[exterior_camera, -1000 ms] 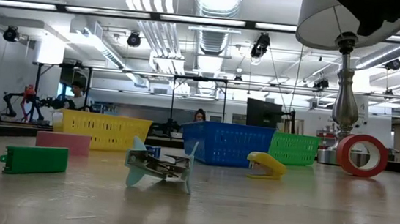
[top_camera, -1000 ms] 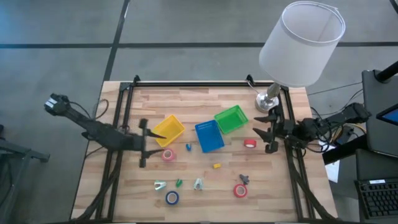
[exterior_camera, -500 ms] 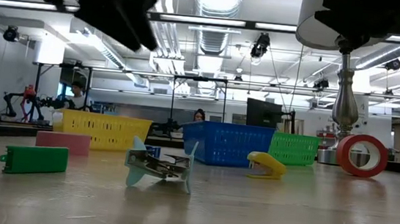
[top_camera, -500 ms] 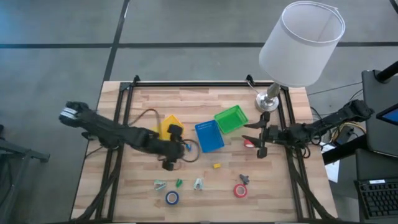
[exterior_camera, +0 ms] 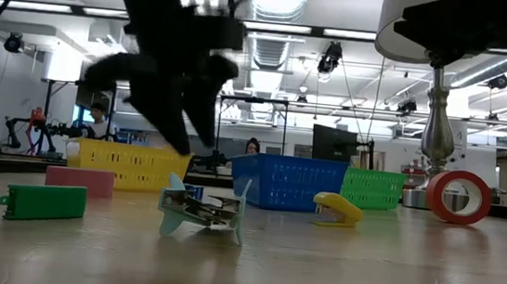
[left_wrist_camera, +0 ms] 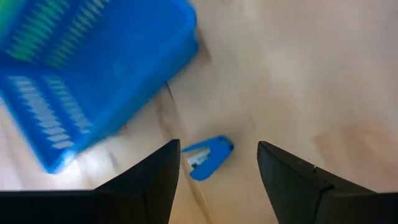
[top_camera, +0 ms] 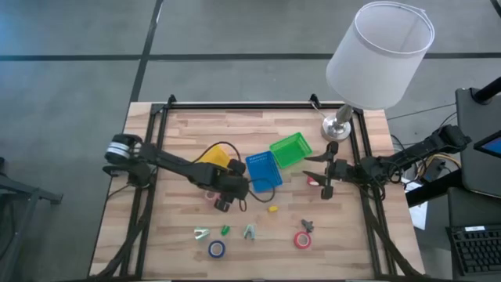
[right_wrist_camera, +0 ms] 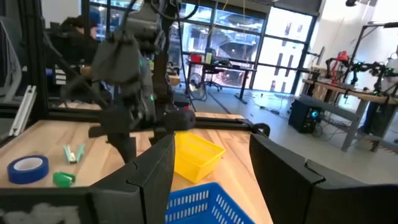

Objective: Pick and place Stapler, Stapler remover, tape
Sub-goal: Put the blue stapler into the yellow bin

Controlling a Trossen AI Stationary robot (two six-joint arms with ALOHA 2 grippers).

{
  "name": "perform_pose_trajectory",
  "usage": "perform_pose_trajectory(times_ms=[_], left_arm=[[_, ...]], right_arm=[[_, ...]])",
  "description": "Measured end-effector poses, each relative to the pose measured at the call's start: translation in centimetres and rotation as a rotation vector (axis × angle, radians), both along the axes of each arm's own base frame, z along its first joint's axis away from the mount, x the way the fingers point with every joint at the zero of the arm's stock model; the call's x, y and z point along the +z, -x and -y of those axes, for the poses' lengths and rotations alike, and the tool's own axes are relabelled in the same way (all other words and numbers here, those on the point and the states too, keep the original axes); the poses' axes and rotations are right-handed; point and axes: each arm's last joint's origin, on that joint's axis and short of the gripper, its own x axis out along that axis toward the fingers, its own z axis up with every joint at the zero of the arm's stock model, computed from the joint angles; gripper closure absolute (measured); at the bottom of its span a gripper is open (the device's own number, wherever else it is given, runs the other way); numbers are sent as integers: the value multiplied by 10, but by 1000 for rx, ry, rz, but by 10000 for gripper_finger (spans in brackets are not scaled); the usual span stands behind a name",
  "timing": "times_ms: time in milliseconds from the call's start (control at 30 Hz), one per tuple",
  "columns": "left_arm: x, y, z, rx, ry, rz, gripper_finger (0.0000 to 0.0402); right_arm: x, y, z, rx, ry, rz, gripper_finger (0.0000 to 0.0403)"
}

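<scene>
We count three bins on the desk [top_camera: 180, 129]: yellow bin [top_camera: 215, 156], blue bin [top_camera: 263, 171], green bin [top_camera: 291, 149]. Four tape rolls show: blue tape [top_camera: 216, 249] and red tape [top_camera: 302, 240] near, another red roll [top_camera: 314, 180] right, a pink one left. Left gripper [left_wrist_camera: 214, 163] hovers over a small blue stapler [left_wrist_camera: 208, 155] beside the blue bin, jaws wide and empty; right gripper [top_camera: 327, 174] likewise, at the right edge.

1. Bins: three, so a yellow bin [top_camera: 220, 156], a blue bin [top_camera: 263, 171] and a green bin [top_camera: 291, 149], all around the middle of the tabletop.
2. Tape rolls: I count four. There's a blue roll [top_camera: 217, 249] and a red roll [top_camera: 302, 240] by the front edge, another red one [exterior_camera: 458, 196] toward the right edge, plus a pink roll [exterior_camera: 79, 179].
3. Mini staplers: three, a yellow stapler [top_camera: 272, 208], a green stapler [top_camera: 225, 230] and a blue stapler [left_wrist_camera: 208, 155].
4. Staple removers: three. Two are teal removers [top_camera: 202, 233] [top_camera: 250, 231] and one's a dark remover [top_camera: 307, 225].
5. Lamp [top_camera: 380, 53]: just one, at the back right corner.
</scene>
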Motion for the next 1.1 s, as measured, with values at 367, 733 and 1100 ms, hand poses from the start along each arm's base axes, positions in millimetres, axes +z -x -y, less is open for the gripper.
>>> perform_pose_trajectory(times_ms=[367, 733, 1100], left_arm=[[-34, -9, -15, 24, -19, -113, 183], [-36, -10, -16, 27, -24, -117, 238], [-35, -10, -16, 72, 2, -103, 355]], right_arm=[[1, 0, 0, -7, 83, -12, 197], [1, 0, 1, -8, 92, -14, 197], [0, 0, 0, -5, 63, -9, 197]])
